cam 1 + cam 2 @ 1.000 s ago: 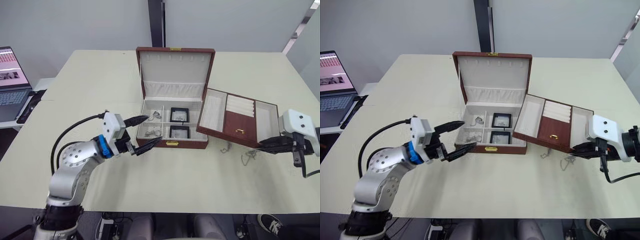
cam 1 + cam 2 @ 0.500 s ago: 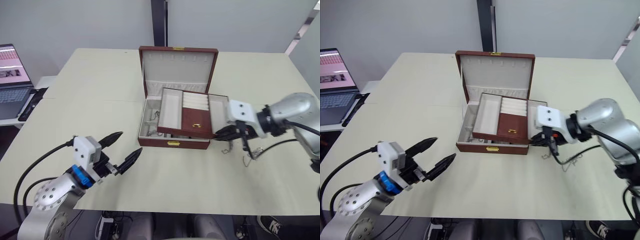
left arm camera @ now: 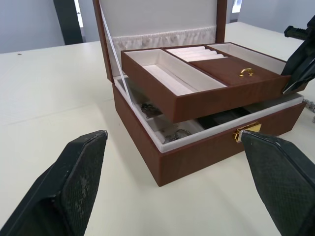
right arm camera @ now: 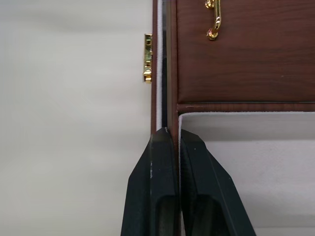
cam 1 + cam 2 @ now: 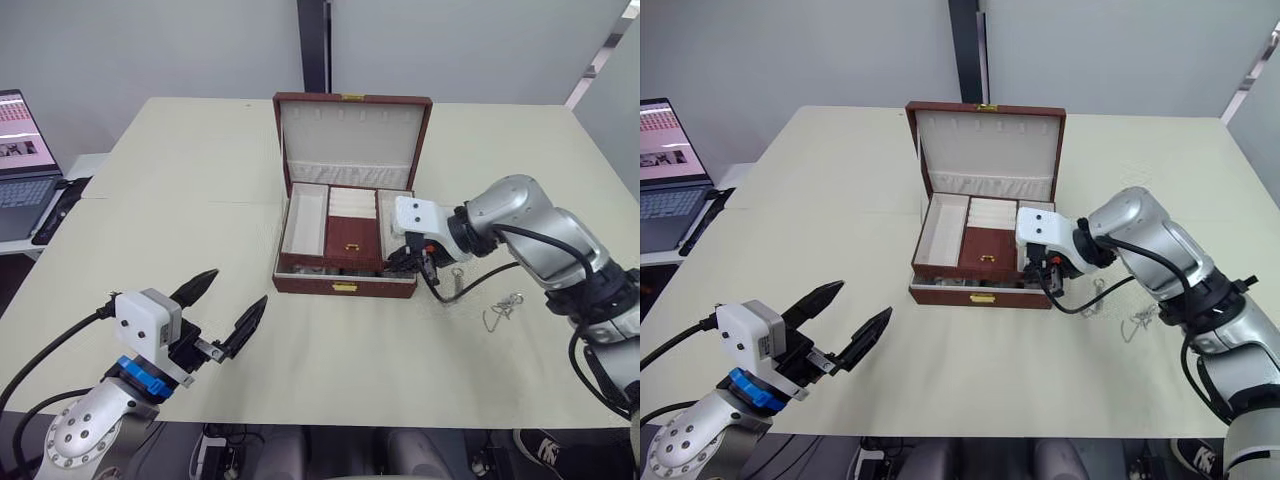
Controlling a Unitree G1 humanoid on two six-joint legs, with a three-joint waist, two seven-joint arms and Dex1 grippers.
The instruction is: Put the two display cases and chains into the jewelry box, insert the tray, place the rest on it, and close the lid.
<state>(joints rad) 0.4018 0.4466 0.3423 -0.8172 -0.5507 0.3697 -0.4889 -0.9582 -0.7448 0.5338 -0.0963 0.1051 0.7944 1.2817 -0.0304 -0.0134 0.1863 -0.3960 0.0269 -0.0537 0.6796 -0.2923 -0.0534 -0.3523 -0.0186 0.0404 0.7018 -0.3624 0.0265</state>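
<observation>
While the jewelry box (image 5: 345,285) sits in the middle of the pale bench (image 5: 200,200) with its lid (image 5: 351,130) standing upright, the tray (image 3: 197,81) rests over the box's opening, tilted so that the side nearer the left arm rides higher than the box rim. Through the gap under it the left wrist view shows chains (image 3: 170,132) in the left-hand compartments. The right gripper (image 5: 408,259) is at the tray's front corner on the robot's right, its jaws pinched narrow on the tray's front wall. The left gripper (image 5: 218,308) hovers above the bench, well apart from the box on the robot's left, with jaws spread wide and nothing between them. More chains (image 5: 503,308) lie loose on the bench beside the box on the right. A laptop (image 5: 22,165) sits on a side table (image 5: 60,215) at far left.
</observation>
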